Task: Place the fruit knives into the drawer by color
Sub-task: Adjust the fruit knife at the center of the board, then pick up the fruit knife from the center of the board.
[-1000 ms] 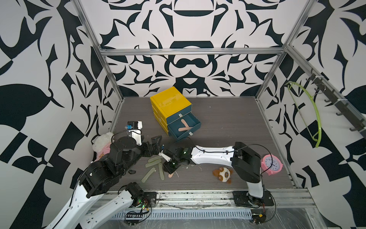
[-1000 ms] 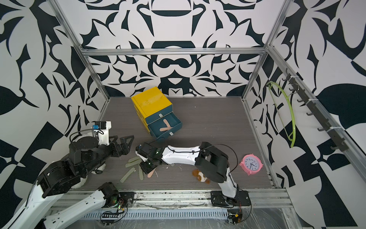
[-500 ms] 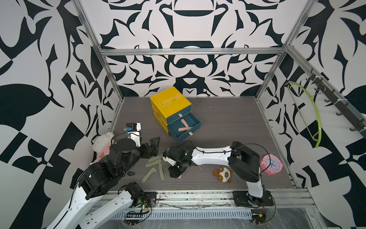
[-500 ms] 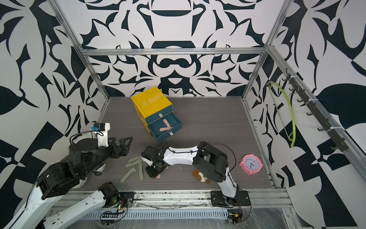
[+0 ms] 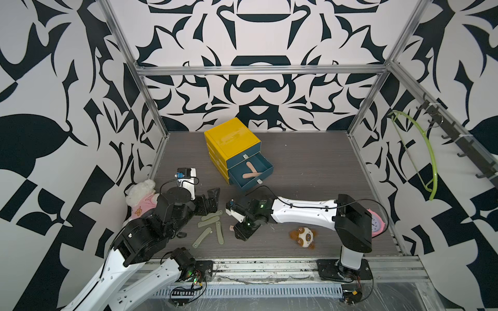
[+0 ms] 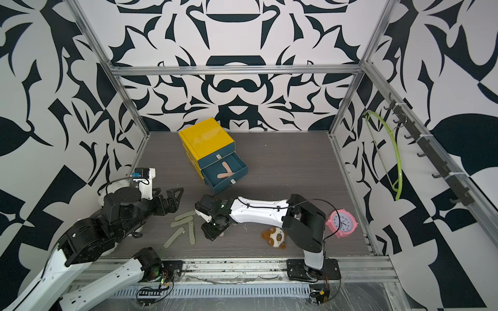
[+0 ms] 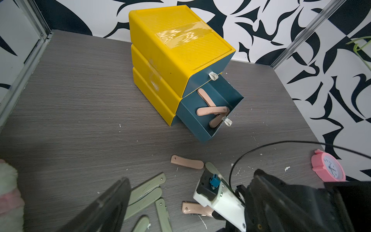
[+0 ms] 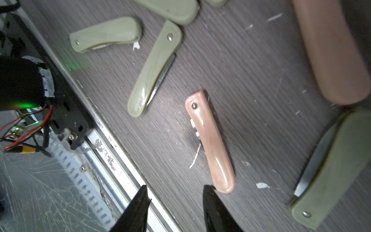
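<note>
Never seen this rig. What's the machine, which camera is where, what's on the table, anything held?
It is a robot with a left arm and a right arm, each ending in a two-fingered pincer. Two pictures come from one overhead camera pair; the other two from a camera on each wrist. On the grey wood-grain table stands a yellow plastic cabinet with one dark teal drawer pulled out, peach-pink folding fruit knives inside. Olive green knives lie nearer the arms, and one peach-pink knife lies beside the right pincer. A brown-and-white plush toy and a round pink clock sit aside. Both it and the left pincer are open; nothing is held.
</note>
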Motion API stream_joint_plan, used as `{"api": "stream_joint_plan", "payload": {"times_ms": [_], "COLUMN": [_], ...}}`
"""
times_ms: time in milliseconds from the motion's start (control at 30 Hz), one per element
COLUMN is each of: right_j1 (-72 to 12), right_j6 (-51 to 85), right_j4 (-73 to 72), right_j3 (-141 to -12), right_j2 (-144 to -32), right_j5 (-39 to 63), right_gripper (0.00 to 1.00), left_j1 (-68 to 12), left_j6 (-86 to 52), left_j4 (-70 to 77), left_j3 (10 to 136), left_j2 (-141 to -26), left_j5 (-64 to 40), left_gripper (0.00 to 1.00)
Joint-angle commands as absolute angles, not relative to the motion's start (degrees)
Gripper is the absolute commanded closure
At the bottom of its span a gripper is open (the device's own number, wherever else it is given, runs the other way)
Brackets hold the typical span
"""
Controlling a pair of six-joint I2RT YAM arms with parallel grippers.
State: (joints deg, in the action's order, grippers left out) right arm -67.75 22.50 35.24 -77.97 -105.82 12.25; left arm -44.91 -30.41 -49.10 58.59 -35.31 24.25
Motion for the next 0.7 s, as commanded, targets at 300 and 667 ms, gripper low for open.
{"api": "stream_joint_plan", "payload": {"times_ms": [300, 667], "right_j1": [-67.9, -67.9], "right_j6": [15.6, 14.7], "right_j4": [49.1, 49.7], "right_j3": [-87.6, -89.1], "right_j2": [-116.0, -119.6], "right_j5": [1.8, 0.7], "right_gripper": [0.52, 0.55], "left_j1": [-44.9, -44.9], "left_j6": [-30.2, -30.0], "left_j4": [-51.0, -51.1], "left_j3": [58.4, 57.6], "left_j2": [-33.2, -32.5], "left_j5": [26.2, 26.8], "left_gripper": [0.01, 0.01]}}
